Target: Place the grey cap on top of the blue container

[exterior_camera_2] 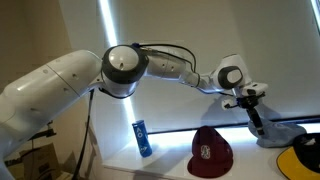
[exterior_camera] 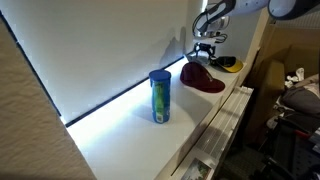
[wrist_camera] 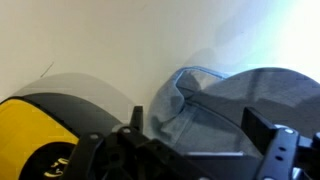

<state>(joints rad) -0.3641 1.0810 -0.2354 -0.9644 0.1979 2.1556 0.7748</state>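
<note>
The step in hand looks like the reach for the grey cap [exterior_camera_2: 283,133]. Nothing is lifted yet, and the blue container [exterior_camera: 160,97] stands upright and bare-topped on the white desk [exterior_camera: 125,138]. The end effector [exterior_camera_2: 256,122] hangs at the edge of the grey cap that faces the blue container, well apart from the container itself. The dark red cap [exterior_camera_2: 212,152] lies between the two.

In the wrist view the two dark fingers [wrist_camera: 283,150] stand wide apart, released, with a creased fold of the grey crown showing in the gap. I cannot tell whether they touch the fabric.

The next move, as I judge it, calls for a short descent and a firm pinch on that fold. Then comes a lift high enough to clear the dark red cap, and a carry along the desk to the blue container. The cap looks wider than the container's lid, so its crown should come down centred or it may slide off. The container is tall and narrow, so a sideways nudge could tip it.

The grey cap is soft woven cloth, rounded and slumped, and will likely sag when held by one edge. The blue container is a smooth rigid cylinder with a green-yellow label. A yellow-and-black cap [wrist_camera: 40,135] lies just beside the grey one, farther still from the container.
</note>
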